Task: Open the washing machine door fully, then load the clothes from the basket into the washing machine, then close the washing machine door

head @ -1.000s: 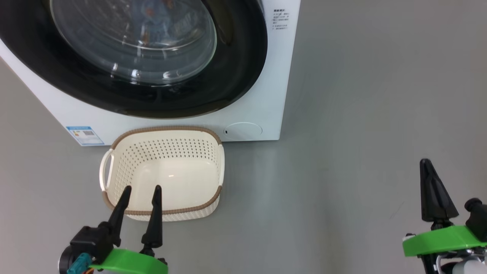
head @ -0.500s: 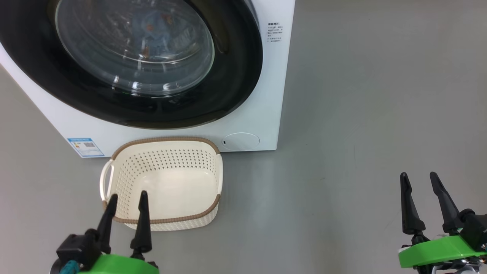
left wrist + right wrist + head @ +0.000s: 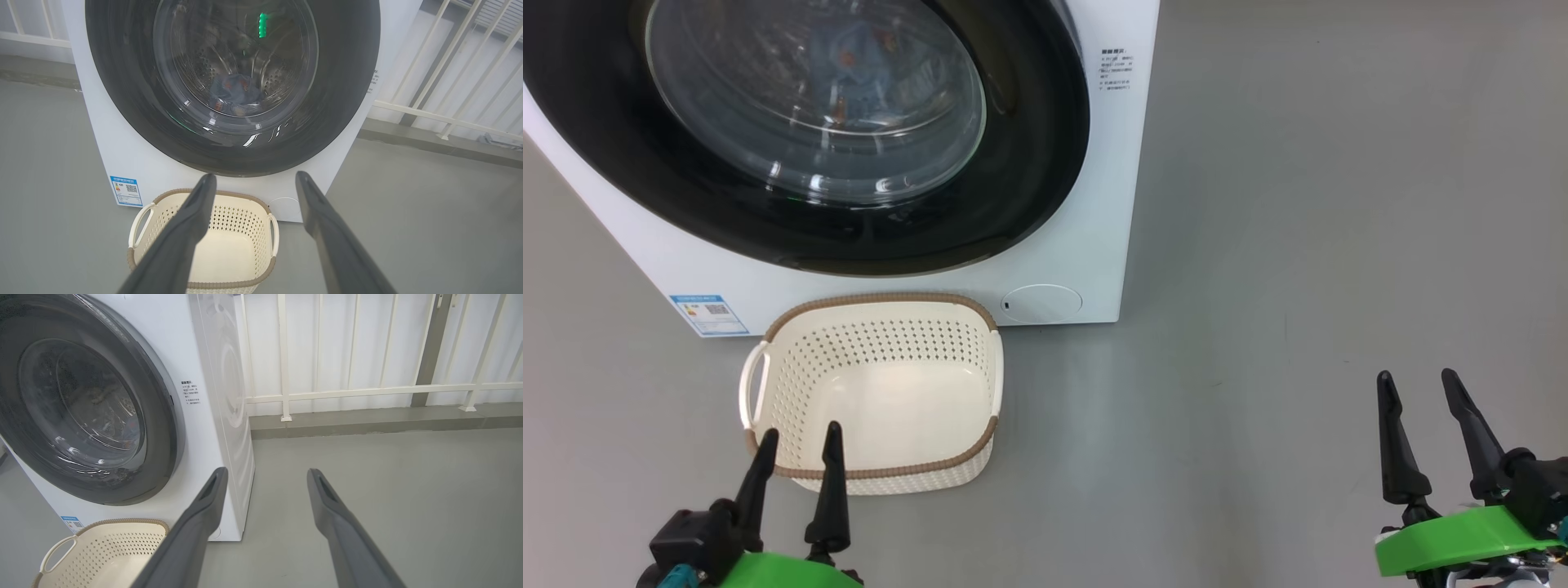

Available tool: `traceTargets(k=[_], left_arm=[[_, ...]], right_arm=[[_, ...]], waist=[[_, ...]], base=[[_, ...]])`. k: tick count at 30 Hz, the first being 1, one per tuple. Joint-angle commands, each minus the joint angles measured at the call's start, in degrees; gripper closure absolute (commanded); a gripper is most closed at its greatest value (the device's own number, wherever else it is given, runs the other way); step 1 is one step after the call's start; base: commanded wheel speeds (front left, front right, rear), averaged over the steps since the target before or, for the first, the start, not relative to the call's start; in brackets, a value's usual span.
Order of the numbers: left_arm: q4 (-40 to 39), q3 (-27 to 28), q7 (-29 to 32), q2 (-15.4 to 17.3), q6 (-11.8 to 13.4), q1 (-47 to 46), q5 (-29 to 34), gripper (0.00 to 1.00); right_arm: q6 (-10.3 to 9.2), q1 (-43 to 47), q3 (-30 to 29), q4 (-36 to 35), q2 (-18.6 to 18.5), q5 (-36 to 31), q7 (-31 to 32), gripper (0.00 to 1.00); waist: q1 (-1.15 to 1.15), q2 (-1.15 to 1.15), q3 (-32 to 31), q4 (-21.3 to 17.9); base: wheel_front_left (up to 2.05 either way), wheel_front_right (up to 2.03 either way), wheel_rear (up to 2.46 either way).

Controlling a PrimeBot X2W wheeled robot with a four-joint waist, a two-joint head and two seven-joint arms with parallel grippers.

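left gripper (image 3: 800, 434) fingers spread, holding nothing, tips over the near rim of the empty basket (image 3: 882, 299). right gripper (image 3: 1417, 382) spread and empty too, well off to the side. just beyond the basket the door (image 3: 1033, 163) sits shut on the washing machine (image 3: 1115, 212), clothes (image 3: 870, 61) behind it. the door looks stiff, heavy, glossy; i'd take its rim edge on the right fingers' side, never the bulging centre.

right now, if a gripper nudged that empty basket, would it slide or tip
The basket probably slides easily: it looks like thin perforated plastic, holds nothing, and sits on smooth grey floor. A push high on its rim might tip it, since it seems light.
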Motion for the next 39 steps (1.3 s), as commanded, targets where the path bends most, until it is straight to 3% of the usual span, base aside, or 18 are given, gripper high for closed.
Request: traceTargets(k=[1,39], left_arm=[[-1.1,1.8,-0.4,0.7,-0.2,-1.2,-0.2,0.00],[-0.6,1.1,-0.4,0.7,-0.9,-0.9,1.1,0.00]], right_arm=[[-0.33,-0.6,1.7,-1.4,-0.3,-1.2,-0.1,0.00],[-0.33,-0.6,1.9,-0.4,-0.3,-3.9,-0.1,0.00]], waist=[[0.00,0.00,0.0,0.0],[0.00,0.00,-1.1,-0.1]], base=[[0.00,0.00,0.00],[0.00,0.00,0.00]])
